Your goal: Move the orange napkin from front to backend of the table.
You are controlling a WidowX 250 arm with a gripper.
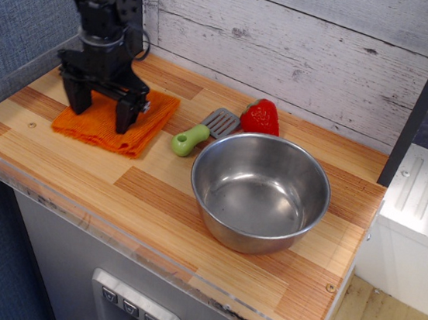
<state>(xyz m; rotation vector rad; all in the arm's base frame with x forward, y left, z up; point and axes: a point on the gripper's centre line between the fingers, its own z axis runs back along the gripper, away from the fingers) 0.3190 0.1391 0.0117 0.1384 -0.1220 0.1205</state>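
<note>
The orange napkin (pixel 150 118) lies flat on the wood-plank table (pixel 154 199) at the left, about mid-depth and toward the back wall. My gripper (pixel 101 111) stands upright over it. Its two black fingers (pixel 77 98) are spread wide apart and their tips press down on the cloth near its left and middle parts. The gripper body hides part of the napkin's far side.
A steel bowl (pixel 259 190) stands right of centre. A green-handled toy spatula (pixel 200 132) and a red strawberry toy (pixel 260 117) lie just right of the napkin. A plank wall (pixel 290 52) closes the back. A clear acrylic rim (pixel 133 248) edges the front.
</note>
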